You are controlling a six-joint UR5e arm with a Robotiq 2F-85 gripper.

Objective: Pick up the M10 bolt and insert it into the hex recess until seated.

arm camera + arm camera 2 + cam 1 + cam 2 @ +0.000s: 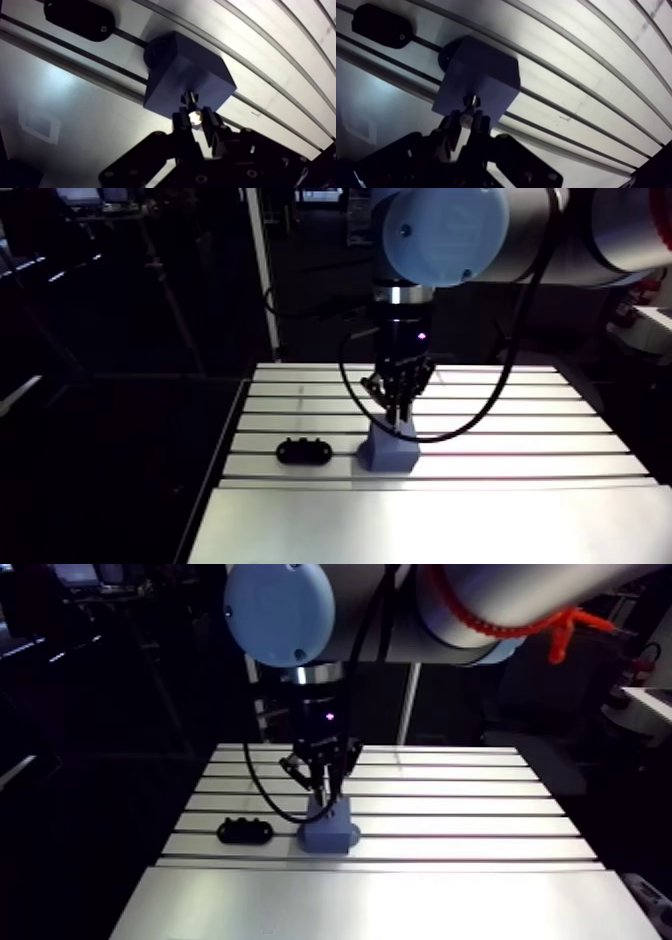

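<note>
I've got the pincer [467, 121] clamped on the M10 bolt [194, 117], its end shiny, over the grey block [185, 75] near its top edge. Bare desk [520, 518] lies around, and a black holder [80, 20] sits apart beside the block.

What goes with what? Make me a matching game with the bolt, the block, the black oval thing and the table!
Things:
1. bolt
2. blue-grey block
3. black oval thing
4. table

Clues:
A. silver, with long slots
B. pinched by the gripper
C. lying on the table beside the block
D. sitting right under the gripper

Pairs: 1-B, 2-D, 3-C, 4-A
</note>
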